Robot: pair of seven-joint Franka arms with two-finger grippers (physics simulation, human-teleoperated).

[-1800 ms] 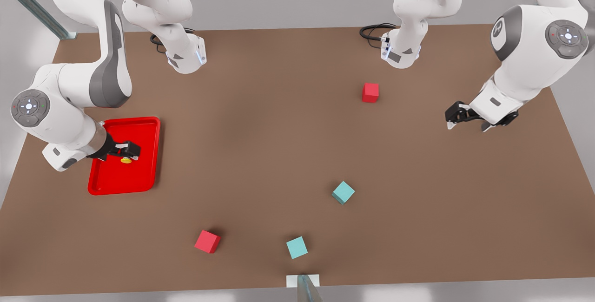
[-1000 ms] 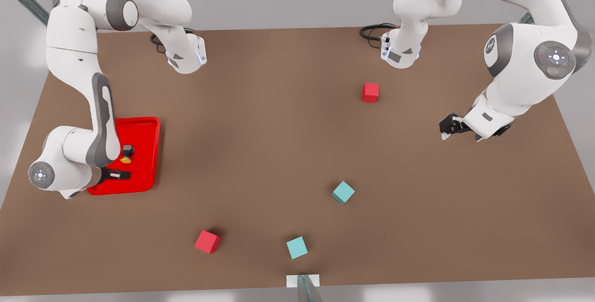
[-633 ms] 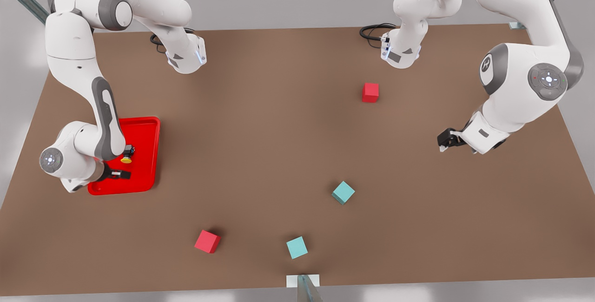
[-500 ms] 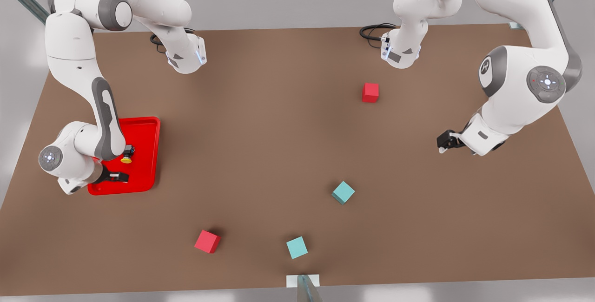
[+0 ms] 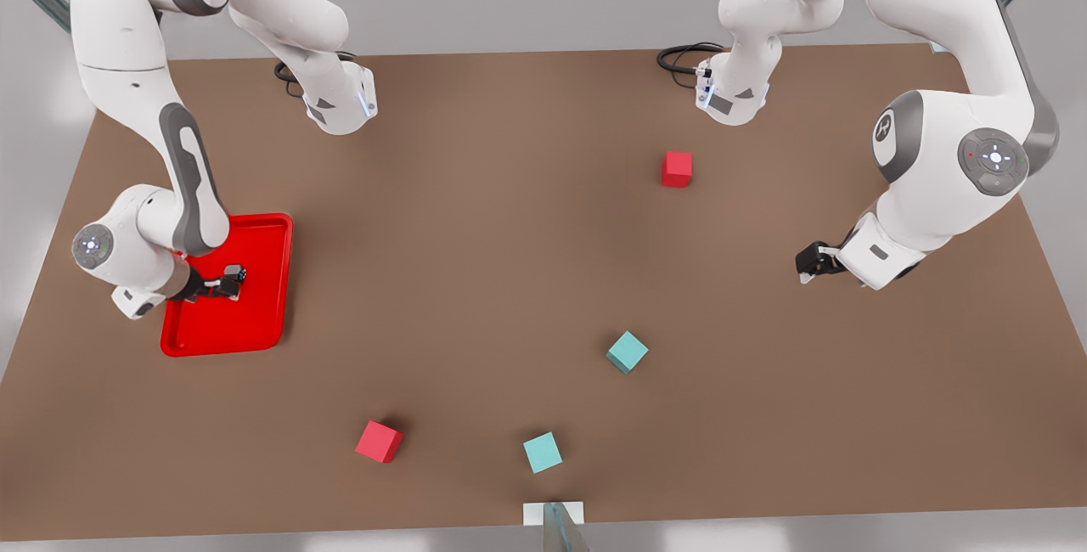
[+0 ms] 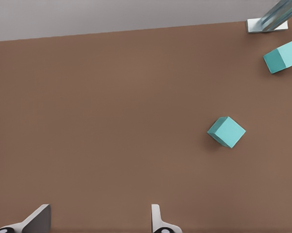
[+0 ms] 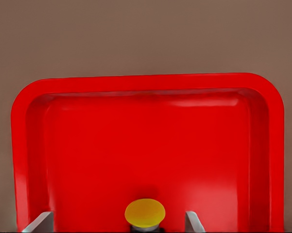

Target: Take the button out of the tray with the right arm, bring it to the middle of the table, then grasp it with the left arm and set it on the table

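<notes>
The yellow button (image 7: pixel 145 212) lies on the floor of the red tray (image 7: pixel 262 145), between the two fingertips of my right gripper (image 7: pixel 117 222). That gripper is open and its fingers stand well clear of the button on both sides. In the front view the right gripper (image 5: pixel 226 281) hangs low over the tray (image 5: pixel 255 323) at the front view's left and covers the button. My left gripper (image 5: pixel 807 267) hovers open over the bare brown table (image 5: pixel 475 263) at the front view's right, holding nothing; its fingertips (image 6: pixel 158 221) show in the left wrist view.
Two red cubes (image 5: pixel 677 169) (image 5: pixel 379 441) and two teal cubes (image 5: pixel 627 352) (image 5: pixel 542 452) lie scattered on the table. The teal cubes (image 6: pixel 226 131) (image 6: pixel 283 56) also lie ahead of the left gripper. A metal post (image 5: pixel 556 525) stands at the near edge.
The right arm has swung its wrist around over the tray, and its gripper now straddles the button from above. The left gripper has drifted slightly lower and toward the near side.
</notes>
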